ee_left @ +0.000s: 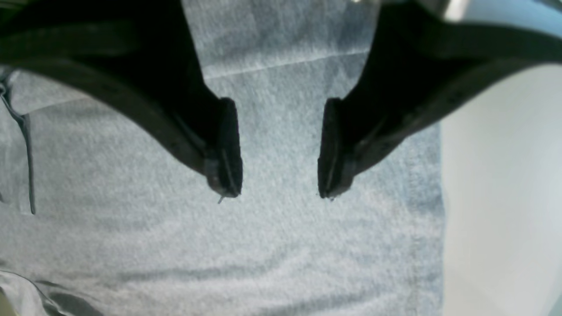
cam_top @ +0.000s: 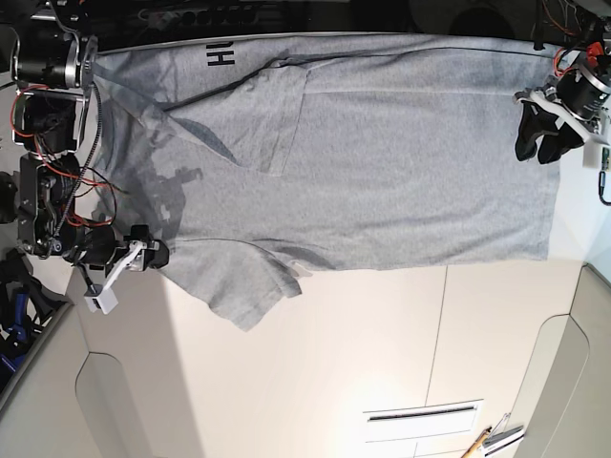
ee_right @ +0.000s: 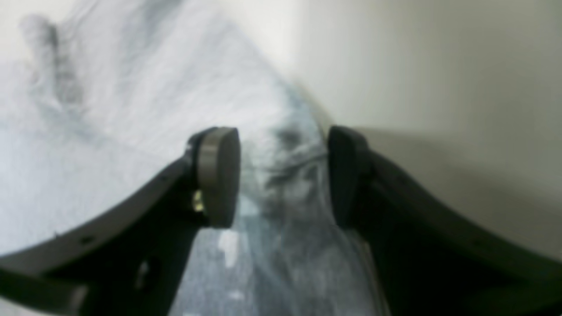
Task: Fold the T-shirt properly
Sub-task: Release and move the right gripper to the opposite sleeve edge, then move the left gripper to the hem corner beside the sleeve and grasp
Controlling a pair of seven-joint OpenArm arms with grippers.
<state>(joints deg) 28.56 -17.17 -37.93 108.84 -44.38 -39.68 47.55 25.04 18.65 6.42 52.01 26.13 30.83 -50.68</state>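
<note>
A pen (cam_top: 477,443) lies well apart on the white table (cam_top: 382,363), where the grey T-shirt (cam_top: 382,162) stretches sideways, neck end by the spread right gripper (cam_top: 153,253) at its shoulder, hem by the left gripper (cam_top: 537,134), spread and empty above the cloth.

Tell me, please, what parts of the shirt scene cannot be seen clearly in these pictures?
- T-shirt lettering, base view: cut off by the folded cloth edge; unreadable.
- Right claw, right wrist view: blur hides whether cloth touches its pads.
- Item at bottom edge, base view: too small, cropped.
</note>
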